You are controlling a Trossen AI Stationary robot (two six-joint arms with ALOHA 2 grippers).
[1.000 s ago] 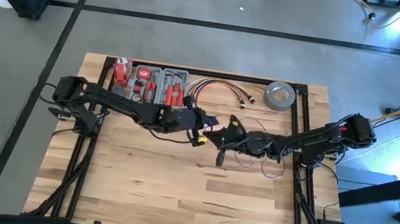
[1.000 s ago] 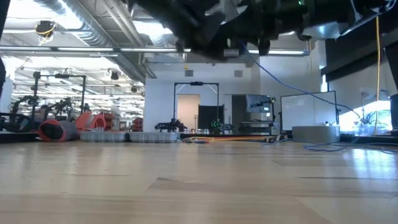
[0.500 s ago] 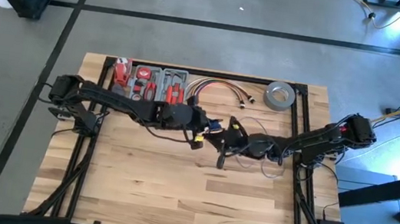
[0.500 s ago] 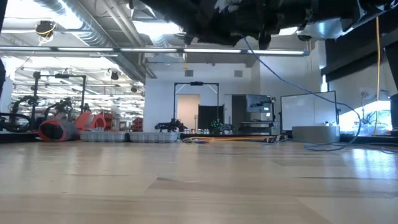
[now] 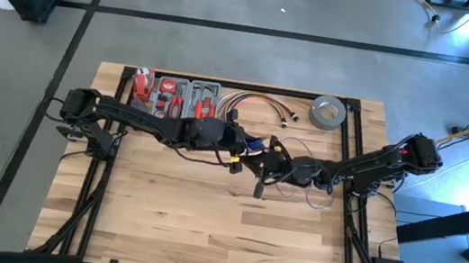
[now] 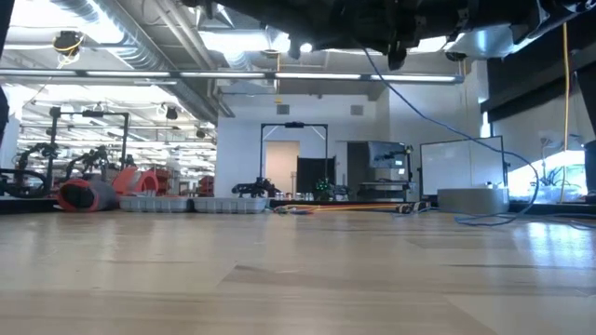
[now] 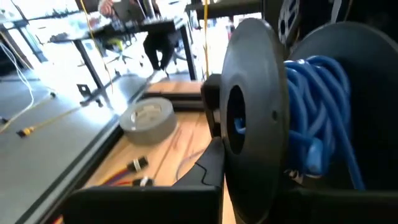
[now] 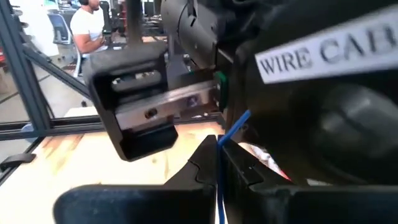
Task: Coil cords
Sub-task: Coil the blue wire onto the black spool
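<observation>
Both arms meet above the middle of the desk (image 5: 204, 227), raised off the wood. The left pincer (image 5: 242, 146) is closed on a black spool (image 7: 249, 118), and on that spool many turns of blue wire (image 7: 317, 118) are already wound. The right pincer (image 8: 217, 158) is closed as well, and it pinches the same blue wire between its tips, just beside the spool, which carries a label with the words "WIRE CAB…".

In the low view the wire runs down from the arms and lies in loose loops on the right part of the desk, near the grey tape roll (image 5: 329, 113). A black cord (image 5: 257, 184) hangs along the left arm; it is the arm's own cable.

The step in hand seems to be the winding of the wire onto the spool, and part of it is not yet wound. The next move probably needs the right pincer to open and let go of the wire.
</observation>
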